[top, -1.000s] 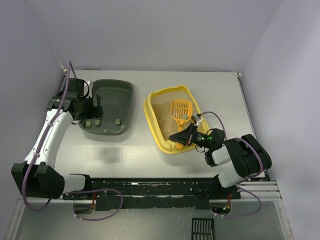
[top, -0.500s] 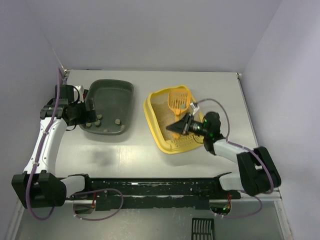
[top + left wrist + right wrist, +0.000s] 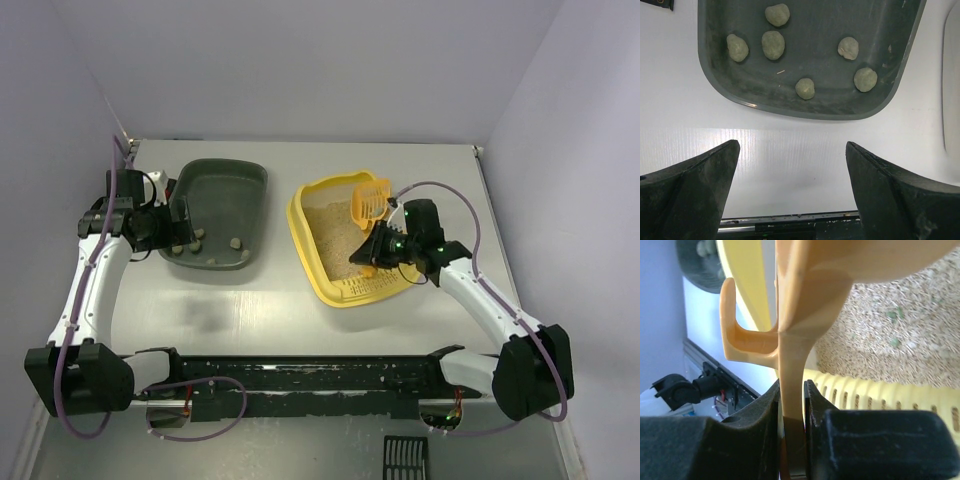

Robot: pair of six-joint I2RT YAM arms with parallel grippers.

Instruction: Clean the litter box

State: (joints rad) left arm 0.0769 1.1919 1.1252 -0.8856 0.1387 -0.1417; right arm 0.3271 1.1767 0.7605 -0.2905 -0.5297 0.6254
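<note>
Over the right half of the desk (image 3: 300,315), the right gripper (image 3: 374,250) pinches the handle of the orange scoop (image 3: 371,200), its jaws clamped tight on it. It hangs directly above the litter box (image 3: 303,236), close to the slotted ledge (image 3: 880,397), with the scoop's head raised over the sand (image 3: 900,335) at the box's far right corner. Toward the left edge, the left gripper (image 3: 792,150) is spread wide and empty beside the rim of the dark tray (image 3: 810,55), which holds six clumps (image 3: 773,44).

Glossy plastic litter box (image 3: 368,289), grainy litter (image 3: 330,230)
</note>
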